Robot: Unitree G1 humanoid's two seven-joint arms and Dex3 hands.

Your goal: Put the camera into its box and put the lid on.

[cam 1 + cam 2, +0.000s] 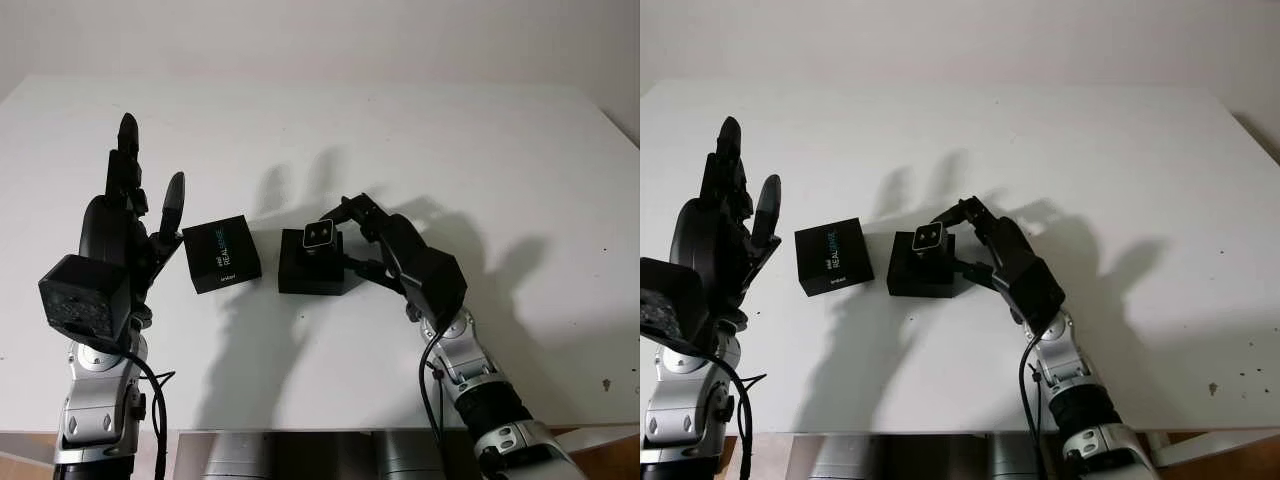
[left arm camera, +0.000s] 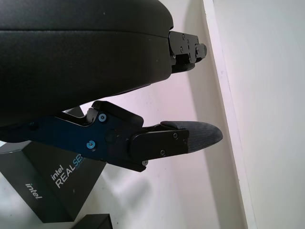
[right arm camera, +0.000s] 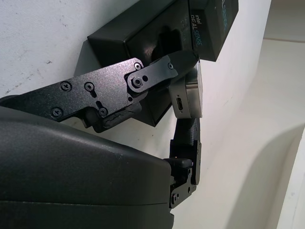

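White table (image 1: 420, 130) spans scene, matte surface. Far edge meets plain pale wall (image 1: 320, 35). Table's right edge angles off at upper right. Near edge at bottom; wood-toned floor (image 1: 25, 458) visible at both lower corners below it. Small dark specks (image 1: 1230, 375) on tabletop near right front. Light from left/above: soft grey shadows (image 1: 480, 290) thrown across tabletop toward right side.
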